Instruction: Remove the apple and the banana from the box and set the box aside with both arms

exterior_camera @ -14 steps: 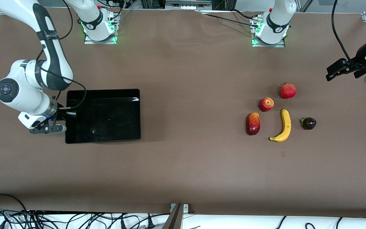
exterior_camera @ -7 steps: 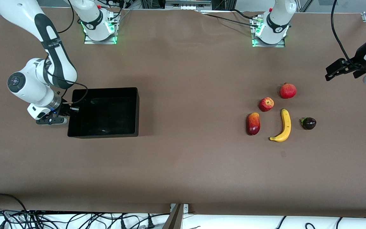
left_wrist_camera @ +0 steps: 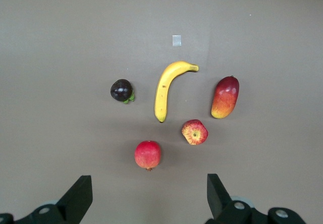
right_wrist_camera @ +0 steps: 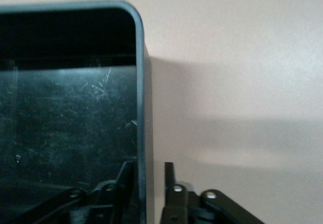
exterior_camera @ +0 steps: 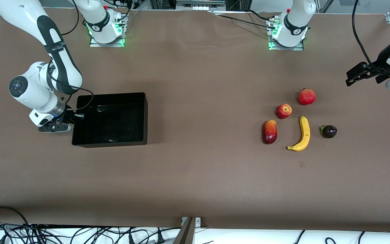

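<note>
The black box (exterior_camera: 110,144) rests flat on the table toward the right arm's end. My right gripper (exterior_camera: 74,117) straddles the box wall (right_wrist_camera: 140,82) at the side facing the table's end. It is open: one finger is inside against the wall, the outer finger (right_wrist_camera: 169,176) stands a little off it. The yellow banana (exterior_camera: 304,132) and the small red apple (exterior_camera: 283,110) lie toward the left arm's end. My left gripper (exterior_camera: 352,76) hangs high by that end of the table, open and empty, looking down on the banana (left_wrist_camera: 164,90) and apple (left_wrist_camera: 194,131).
Beside the banana lie a red-yellow mango (exterior_camera: 269,131), a round red pomegranate (exterior_camera: 306,96) and a dark purple fruit (exterior_camera: 329,131). A small pale mark (left_wrist_camera: 176,40) is on the brown tabletop near the banana's tip. Cables run along the table's near edge.
The box has come down from a raised, tilted pose to lie flat on the table. My right gripper's fingers have parted from the wall. The left arm has barely moved.
</note>
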### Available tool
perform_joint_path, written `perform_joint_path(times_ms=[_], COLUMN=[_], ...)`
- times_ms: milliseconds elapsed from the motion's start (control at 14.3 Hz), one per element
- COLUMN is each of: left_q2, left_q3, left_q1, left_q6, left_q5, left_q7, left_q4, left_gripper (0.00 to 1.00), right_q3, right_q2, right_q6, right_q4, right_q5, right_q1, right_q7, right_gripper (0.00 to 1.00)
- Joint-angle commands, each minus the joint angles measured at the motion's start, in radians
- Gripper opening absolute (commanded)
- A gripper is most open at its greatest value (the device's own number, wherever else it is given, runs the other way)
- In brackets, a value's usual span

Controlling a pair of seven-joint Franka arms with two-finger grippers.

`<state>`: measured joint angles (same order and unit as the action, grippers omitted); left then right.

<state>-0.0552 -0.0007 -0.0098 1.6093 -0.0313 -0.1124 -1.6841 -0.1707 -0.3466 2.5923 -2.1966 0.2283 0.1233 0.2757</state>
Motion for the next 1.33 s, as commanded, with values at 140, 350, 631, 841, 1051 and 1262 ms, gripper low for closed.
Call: perform_joint_path(times_ms=[140, 350, 631, 841, 1051, 1262], left_q2=[0.005, 0.005, 0.005, 0.003, 0.003, 0.005], left_q3=[0.001, 0.001, 0.001, 0.001, -0.004, -0.007], left_q1=[-0.012, -0.01, -0.01, -0.012, -0.013, -0.012], left_q6=[-0.032, -0.034, -0.037, -0.052, -0.066, -0.066], left_q5=[-0.01, -0.01, -0.01, -0.009, -0.01, -0.009], left_q7=[0.01, 0.01, 0.01, 0.01, 0.016, 0.019], left_q4=[0.027, 0.029, 0.027, 0.027, 0.03, 0.038], left_gripper=[1.0, 1.0, 1.0, 1.0, 1.0, 1.0], right_q3=[0.013, 0.01, 0.022, 0.023, 0.02, 0.017], right_q2=[0.047, 0.098, 0.23, 0.329, 0.345, 0.331], right_q6=[-0.28, -0.489, -0.682, -0.776, -0.877, -0.92], right_q4=[0.182, 0.306, 0.37, 0.374, 0.463, 0.515], right_q5=[0.011, -0.047, -0.134, -0.181, -0.217, -0.251], right_q1=[-0.008, -0.007, 0.006, 0.021, 0.019, 0.019], right_q7=[0.007, 0.002, -0.053, -0.084, -0.084, -0.087], right_gripper=[1.0, 1.0, 1.0, 1.0, 1.0, 1.0])
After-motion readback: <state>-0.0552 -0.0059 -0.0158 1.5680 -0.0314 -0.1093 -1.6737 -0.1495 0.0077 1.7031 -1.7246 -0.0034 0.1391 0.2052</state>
